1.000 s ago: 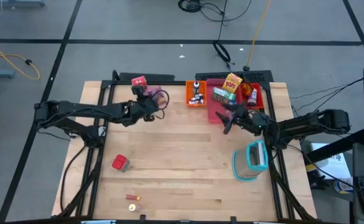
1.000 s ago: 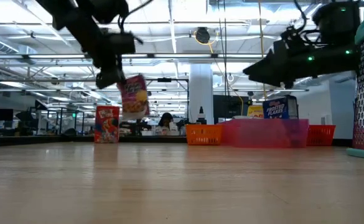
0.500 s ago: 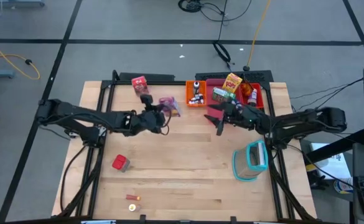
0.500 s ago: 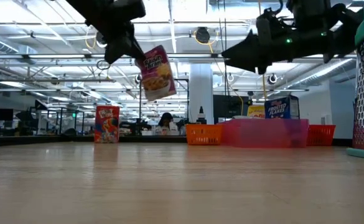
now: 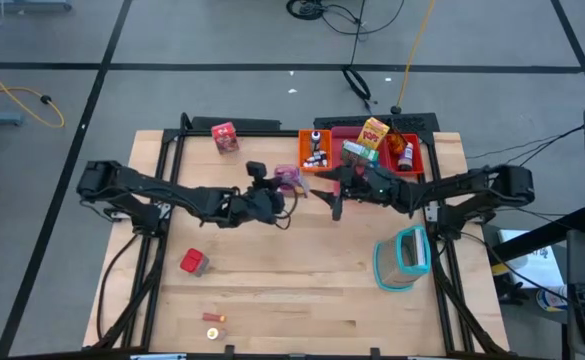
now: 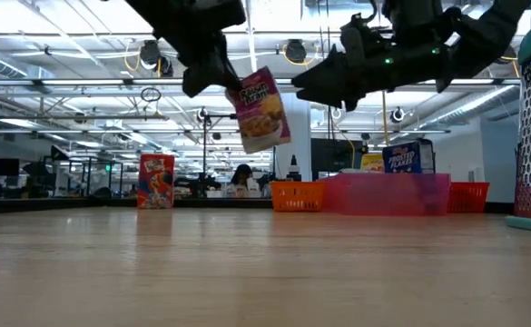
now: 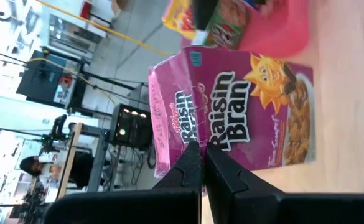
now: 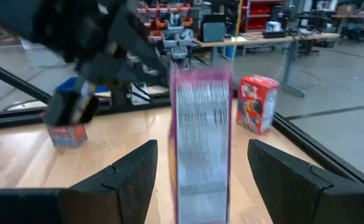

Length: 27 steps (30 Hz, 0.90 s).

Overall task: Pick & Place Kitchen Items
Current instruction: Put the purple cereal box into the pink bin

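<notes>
High view: at frame centre, above the pale wood-plank counter, the left gripper is clamped on the top edge of a glossy pink Raisin Bran carton, a flat cardboard box hanging clear of the surface. Just right of it, the right gripper faces the carton with its dark fingers spread wide, holding nothing.

Looking straight down over the whole table up high. Sitting level at tabletop down low, facing the room. Both wrists close on the same pink carton.
</notes>
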Each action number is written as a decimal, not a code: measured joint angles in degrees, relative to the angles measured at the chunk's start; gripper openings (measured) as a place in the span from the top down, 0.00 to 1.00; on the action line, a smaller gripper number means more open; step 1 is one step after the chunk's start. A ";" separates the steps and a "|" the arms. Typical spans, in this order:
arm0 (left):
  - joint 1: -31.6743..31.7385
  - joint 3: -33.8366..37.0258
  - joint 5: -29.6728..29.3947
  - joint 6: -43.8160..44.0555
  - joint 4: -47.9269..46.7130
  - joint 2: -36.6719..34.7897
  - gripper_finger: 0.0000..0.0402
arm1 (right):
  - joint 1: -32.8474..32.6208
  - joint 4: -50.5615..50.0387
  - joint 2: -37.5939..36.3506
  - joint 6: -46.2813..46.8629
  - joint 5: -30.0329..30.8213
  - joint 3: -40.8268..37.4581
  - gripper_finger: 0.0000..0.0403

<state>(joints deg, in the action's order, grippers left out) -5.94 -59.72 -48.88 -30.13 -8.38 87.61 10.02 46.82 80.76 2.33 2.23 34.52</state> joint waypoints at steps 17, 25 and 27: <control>-1.32 -3.51 -0.13 0.25 -0.13 5.03 1.00 | 0.50 -0.01 5.45 -0.87 -0.84 4.35 0.40; -1.64 -3.59 0.34 0.64 -1.07 5.03 1.00 | 0.48 -0.49 3.20 -4.69 -0.71 4.48 0.40; -1.75 -3.59 0.15 0.64 -0.97 5.03 1.00 | 0.48 -1.30 3.20 -4.75 -0.74 4.48 0.40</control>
<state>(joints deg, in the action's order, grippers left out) -7.68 -63.31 -48.73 -29.50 -9.34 92.64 10.50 45.53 83.96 -2.42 1.49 39.00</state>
